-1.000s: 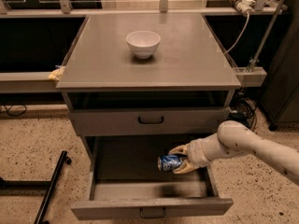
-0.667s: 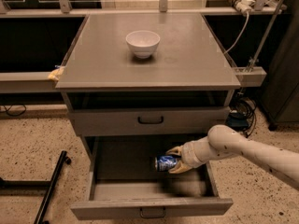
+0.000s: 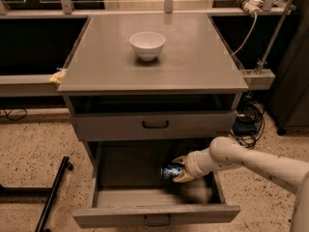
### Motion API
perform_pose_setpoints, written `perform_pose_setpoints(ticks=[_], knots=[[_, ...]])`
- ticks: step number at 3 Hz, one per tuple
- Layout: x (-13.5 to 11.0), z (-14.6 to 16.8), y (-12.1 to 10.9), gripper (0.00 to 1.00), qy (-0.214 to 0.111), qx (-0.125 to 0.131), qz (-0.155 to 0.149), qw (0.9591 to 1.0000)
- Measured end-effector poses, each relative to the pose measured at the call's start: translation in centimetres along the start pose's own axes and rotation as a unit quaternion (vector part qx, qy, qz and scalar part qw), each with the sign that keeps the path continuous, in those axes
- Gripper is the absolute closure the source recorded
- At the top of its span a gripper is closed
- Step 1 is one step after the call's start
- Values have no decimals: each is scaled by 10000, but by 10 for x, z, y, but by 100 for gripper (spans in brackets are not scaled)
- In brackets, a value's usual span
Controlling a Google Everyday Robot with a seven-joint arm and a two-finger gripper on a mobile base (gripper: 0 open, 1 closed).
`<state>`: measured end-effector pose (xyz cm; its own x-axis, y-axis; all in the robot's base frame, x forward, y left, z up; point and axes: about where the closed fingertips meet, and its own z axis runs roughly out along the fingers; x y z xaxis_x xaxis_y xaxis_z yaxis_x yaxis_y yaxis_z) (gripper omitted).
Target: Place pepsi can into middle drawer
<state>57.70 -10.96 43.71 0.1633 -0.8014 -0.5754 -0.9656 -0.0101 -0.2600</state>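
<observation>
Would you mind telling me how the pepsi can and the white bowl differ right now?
The pepsi can is blue and turned on its side; the white bowl stands upright. The can is held by the gripper inside the open middle drawer; the bowl sits free on the cabinet top. Both are small containers.

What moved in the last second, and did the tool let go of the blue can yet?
The tool slid a little to the left inside the open middle drawer, and its arm sank slightly. It still grips the pepsi can, and nothing was let go. The white bowl on top, the upper drawer and the middle drawer itself stayed where they were.
</observation>
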Motion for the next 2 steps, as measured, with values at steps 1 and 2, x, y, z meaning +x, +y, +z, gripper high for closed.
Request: perform_pose_setpoints(ticks=[1, 2], knots=[[9, 10, 5, 100, -18, -58, 177, 9998], [16, 22, 11, 100, -208, -244, 316, 9990]])
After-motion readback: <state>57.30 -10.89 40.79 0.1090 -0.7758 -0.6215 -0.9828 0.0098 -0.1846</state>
